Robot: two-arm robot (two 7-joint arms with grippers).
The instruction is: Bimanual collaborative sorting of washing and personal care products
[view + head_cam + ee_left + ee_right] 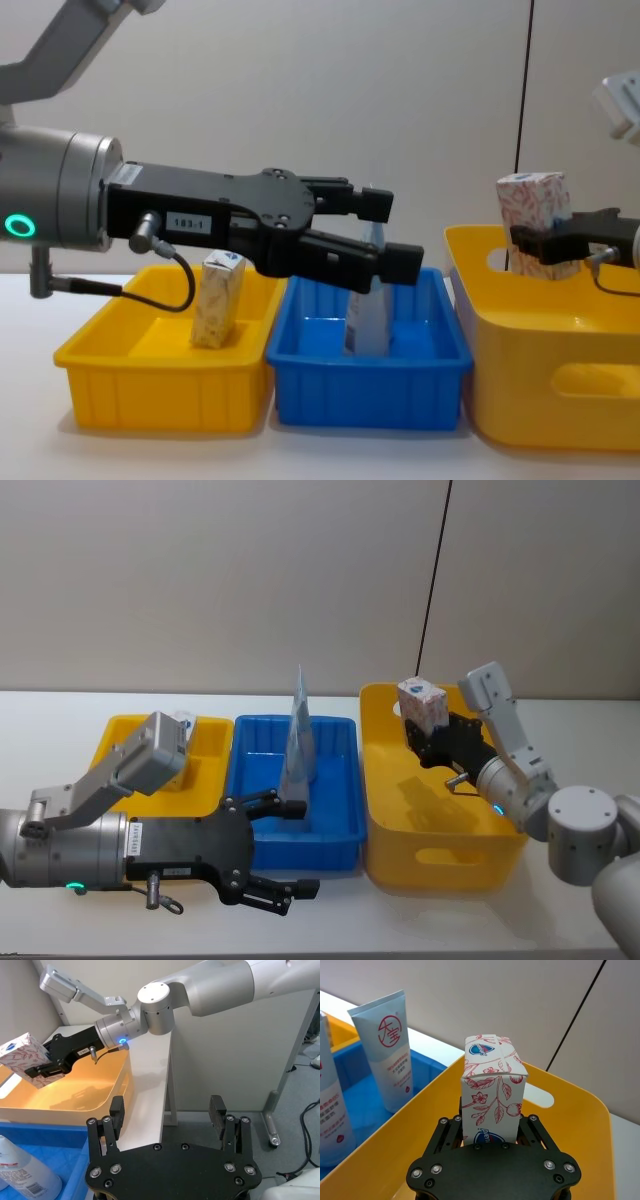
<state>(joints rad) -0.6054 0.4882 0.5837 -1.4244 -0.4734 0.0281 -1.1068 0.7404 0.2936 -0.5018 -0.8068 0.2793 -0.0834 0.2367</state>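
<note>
Nearest, the left gripper hovers, fingers spread, at the blue bin's front wall. Inside that bin stands a pale-blue tube. Farther back, the right gripper clamps a white box with red leaf pattern above the large yellow bin.

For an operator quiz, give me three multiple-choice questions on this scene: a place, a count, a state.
1. Where is the white cardboard box with red leaf print? A. lying on the table B. held over the large yellow plastic bin C. on the floor
2. How many plastic bins? A. two B. three C. four
3. How is the left hand? A. open, empty B. shut on a pouch C. shut on a carton
B: the right hand clamps it over that bin. B: a small yellow bin, a blue bin, the large one. A: fingers spread, nothing between.
</note>
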